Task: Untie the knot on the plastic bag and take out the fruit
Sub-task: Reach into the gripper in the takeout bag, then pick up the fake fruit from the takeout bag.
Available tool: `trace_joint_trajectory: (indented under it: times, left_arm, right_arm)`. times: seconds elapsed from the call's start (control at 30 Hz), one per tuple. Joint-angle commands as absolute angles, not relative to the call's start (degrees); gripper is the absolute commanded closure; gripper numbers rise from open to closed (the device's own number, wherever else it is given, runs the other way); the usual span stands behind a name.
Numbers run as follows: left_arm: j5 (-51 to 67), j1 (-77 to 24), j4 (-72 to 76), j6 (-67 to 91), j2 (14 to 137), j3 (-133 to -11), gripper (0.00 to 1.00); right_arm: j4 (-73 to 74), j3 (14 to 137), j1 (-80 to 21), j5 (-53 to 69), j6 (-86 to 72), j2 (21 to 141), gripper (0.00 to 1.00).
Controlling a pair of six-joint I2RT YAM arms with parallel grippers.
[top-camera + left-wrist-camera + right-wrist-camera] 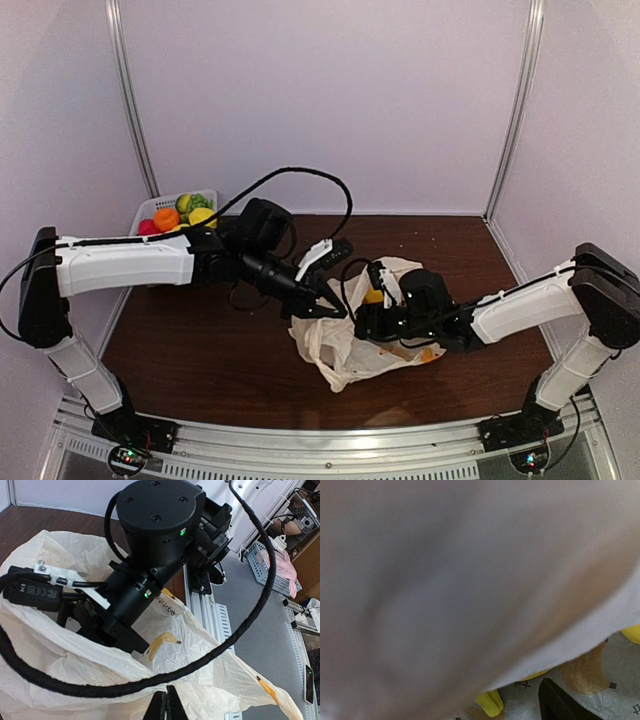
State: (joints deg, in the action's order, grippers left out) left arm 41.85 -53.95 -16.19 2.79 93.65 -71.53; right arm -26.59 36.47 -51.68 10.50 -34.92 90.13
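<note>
Both arms are in over the bag (pixel 345 362), which sits crumpled on the table (pixel 200 350) a little right of centre, its mouth turned up toward the back. The left gripper (pixel 328 308) is down at the bag's upper left edge, and from its own camera the two fingertips (pixel 159 706) are pressed together against the cream film; whether any plastic is caught between them, can't tell. The right gripper (pixel 365 322) comes in from the other side, nose buried in the folds right next to the left one. Its camera is almost wholly smothered by blurred plastic, with only one dark finger (pixel 560 702) peeking out low in the view, but the gripper is open. Fruit (pixel 373 296) shows yellow at the bag's mouth, just behind the right wrist, and more yellow pieces lie in the bag under that finger. The knot can't be made out among the wrinkles. Back left, a white basket (pixel 150 208) holds coloured pieces, well apart from the action.
</note>
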Motion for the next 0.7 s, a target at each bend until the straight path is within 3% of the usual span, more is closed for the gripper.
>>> trace_joint_trajectory:
  times: [0.0, 0.3, 0.53, 0.67]
  left_arm:
    - [43.55, -53.78, -12.31, 3.69, 93.09, -70.75, 1.00]
    - [42.53, -53.82, -12.17, 3.60, 92.92, -70.66, 1.00]
    - [42.42, -53.86, -12.05, 3.69, 93.10, -70.59, 1.00]
    - [42.55, -53.84, -11.72, 3.95, 93.39, -70.49, 1.00]
  right_arm:
    - [-29.43, 40.26, -52.50, 11.42, -34.16, 95.68, 0.23]
    - [-28.40, 44.49, -54.01, 10.02, -33.39, 103.55, 0.11]
    - [-23.81, 48.30, -54.79, 7.08, -32.62, 109.07, 0.11]
    - [-17.79, 50.80, -55.08, 1.77, -33.30, 110.75, 0.19]
